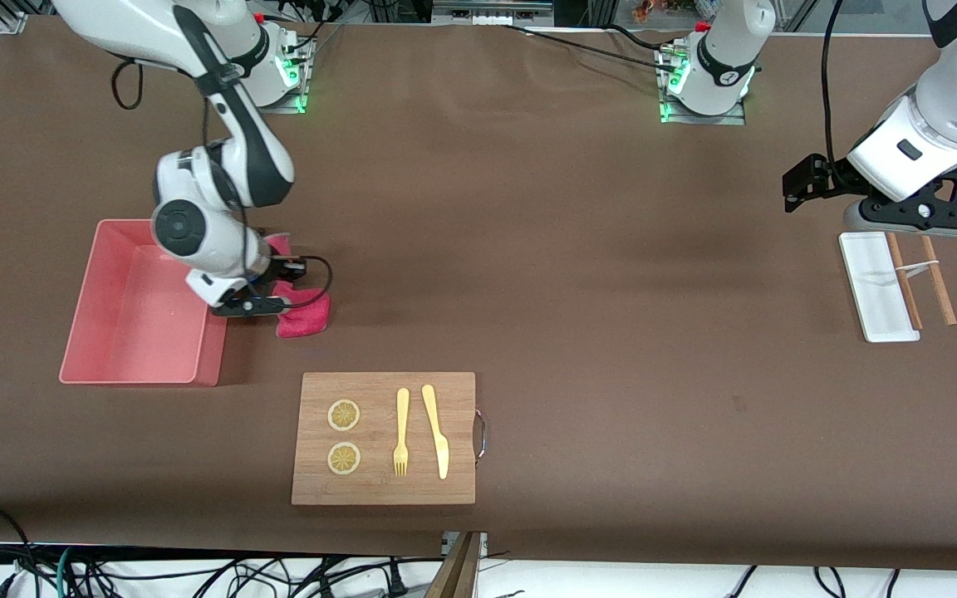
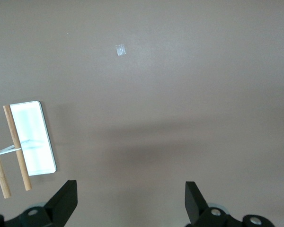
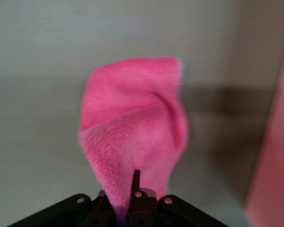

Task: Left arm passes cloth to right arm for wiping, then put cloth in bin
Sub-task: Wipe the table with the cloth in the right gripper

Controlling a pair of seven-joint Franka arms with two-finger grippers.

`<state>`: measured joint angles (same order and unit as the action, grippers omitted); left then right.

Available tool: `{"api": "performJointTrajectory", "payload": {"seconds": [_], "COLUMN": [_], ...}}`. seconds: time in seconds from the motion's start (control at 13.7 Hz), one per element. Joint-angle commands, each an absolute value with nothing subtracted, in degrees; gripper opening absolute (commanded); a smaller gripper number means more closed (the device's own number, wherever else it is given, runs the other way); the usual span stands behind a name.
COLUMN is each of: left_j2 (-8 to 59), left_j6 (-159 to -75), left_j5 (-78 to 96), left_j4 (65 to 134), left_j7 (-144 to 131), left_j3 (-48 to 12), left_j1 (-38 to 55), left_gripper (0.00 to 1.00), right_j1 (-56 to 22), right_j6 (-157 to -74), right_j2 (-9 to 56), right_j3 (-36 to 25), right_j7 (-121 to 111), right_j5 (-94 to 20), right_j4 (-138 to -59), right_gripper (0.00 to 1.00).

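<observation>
Now the right end effector (image 1: 272,304) pinches the cloth (image 1: 304,314) tight, the rag hanging from it and touching or just clear of the counter (image 1: 578,274). Just beside it lies the bin (image 1: 84,316), at about nine o'clock from the cloth as the front camera shows it, so the drop looks like a short sideways carry. Well apart, over the white tray (image 1: 871,291), the left end effector (image 2: 130,198) waits, spread wide and empty.

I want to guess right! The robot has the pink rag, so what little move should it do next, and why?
Probably carry it sideways over the bin. The right gripper is shut on the cloth, which hangs just beside the bin's wall. The left gripper waits open near the white tray.
</observation>
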<state>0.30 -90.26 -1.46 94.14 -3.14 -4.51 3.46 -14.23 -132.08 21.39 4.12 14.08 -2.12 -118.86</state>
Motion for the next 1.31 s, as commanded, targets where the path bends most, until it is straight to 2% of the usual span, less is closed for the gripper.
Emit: {"api": "performJointTrajectory", "payload": {"seconds": [0.0,0.29,0.58,0.73,0.87,1.02,1.24], "left_j2": [0.09,0.09,0.0,0.0,0.0,0.0,0.0], "left_j6": [-89.47,-89.47,-89.47,-89.47,-89.39,-89.38,-89.38], "left_j5": [-1.14,-1.14,-1.14,-1.14,-1.14,-1.14,-1.14], "left_j4": [93.78,93.69,93.69,93.69,93.69,93.69,93.69], "left_j7": [-2.9,-2.99,-2.99,-3.08,-2.81,-2.99,-2.64], "left_j3": [-3.87,-3.87,-3.87,-3.96,-3.87,-3.95,-3.87], "left_j1": [4.04,4.22,4.39,4.57,4.48,4.48,4.48], "left_gripper": [1.0,1.0,1.0,1.0,1.0,1.0,1.0], "right_j1": [-19.5,-24.07,-32.24,-34.01,-33.93,-32.36,-28.23], "right_j6": [-134.12,-134.21,-135.09,-135.09,-133.43,-127.73,-124.11], "right_j2": [25.04,28.47,34.61,36.82,36.57,34.9,34.1], "right_j3": [4.3,8.6,9.4,11.85,13.53,13.62,13.62], "right_j7": [23.26,33.81,48.22,55.07,59.22,58.63,50.65], "right_j5": [-2.11,-4.83,-5.45,-5.45,-5.62,-7.11,-7.47], "right_j4": [-115.06,-108.65,-98.29,-93.1,-89.66,-88.33,-91.39], "right_gripper": [0.0,0.0,0.0,0.0,0.0,0.0,0.0]}}
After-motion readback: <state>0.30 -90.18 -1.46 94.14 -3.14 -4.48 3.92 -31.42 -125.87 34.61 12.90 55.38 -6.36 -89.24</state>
